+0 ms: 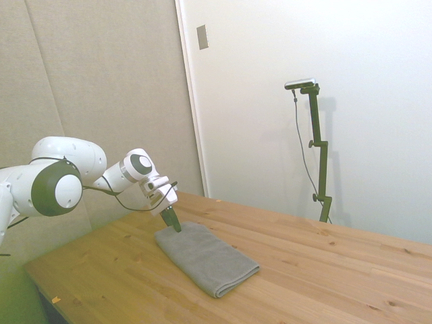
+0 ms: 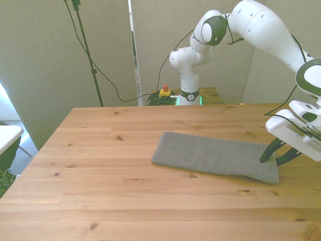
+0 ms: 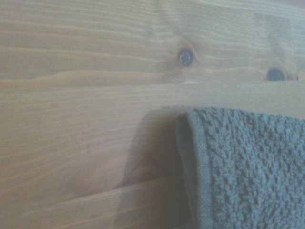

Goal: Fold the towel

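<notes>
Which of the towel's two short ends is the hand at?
The hand is at the towel's end on the front view's right; the opposite end lies flat and untouched.

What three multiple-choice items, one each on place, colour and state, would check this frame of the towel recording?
1. Where is the white arm's two-finger gripper?
A. at the plain grey cloth towel's end on the front view's right
B. above the towel's middle
C. off the wooden table

2. What colour is the towel?
A. blue
B. grey
C. white

3. How does the towel lie?
A. hanging from the gripper
B. rolled up
C. flat on the table in a long strip

Key: 1 A, the dark fingers meet that end; 2 B, grey in all views; 3 C, it rests flat.
</notes>
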Motion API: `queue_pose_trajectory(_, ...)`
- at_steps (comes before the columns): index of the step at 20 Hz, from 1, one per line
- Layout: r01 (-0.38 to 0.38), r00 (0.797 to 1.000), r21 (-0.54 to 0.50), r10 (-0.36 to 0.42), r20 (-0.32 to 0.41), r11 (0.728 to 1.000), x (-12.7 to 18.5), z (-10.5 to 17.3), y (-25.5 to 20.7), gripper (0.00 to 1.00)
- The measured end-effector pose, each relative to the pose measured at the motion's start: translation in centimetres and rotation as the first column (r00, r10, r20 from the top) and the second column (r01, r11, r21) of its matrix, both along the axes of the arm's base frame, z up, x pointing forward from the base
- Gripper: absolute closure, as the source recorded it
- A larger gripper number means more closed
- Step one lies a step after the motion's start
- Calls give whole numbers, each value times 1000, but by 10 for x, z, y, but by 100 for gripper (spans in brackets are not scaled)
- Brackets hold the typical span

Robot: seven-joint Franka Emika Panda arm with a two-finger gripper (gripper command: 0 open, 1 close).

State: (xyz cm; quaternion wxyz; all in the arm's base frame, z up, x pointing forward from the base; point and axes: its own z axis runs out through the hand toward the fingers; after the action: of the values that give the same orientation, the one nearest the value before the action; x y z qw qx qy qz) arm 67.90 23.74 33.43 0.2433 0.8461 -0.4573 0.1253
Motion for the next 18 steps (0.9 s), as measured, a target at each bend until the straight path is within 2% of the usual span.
queue_pose_trajectory(3,0,1000,5,0,7,1000,0,2,-4,100)
queue_pose_trajectory(7,1,1000,16,-1,30,1000,-2,19,-9,100)
queue_pose_trajectory(13,-1,996,44,-3,90,999,-23,72,-25,100)
queue_pose_trajectory(18,12,987,95,-27,159,995,-55,119,-65,100)
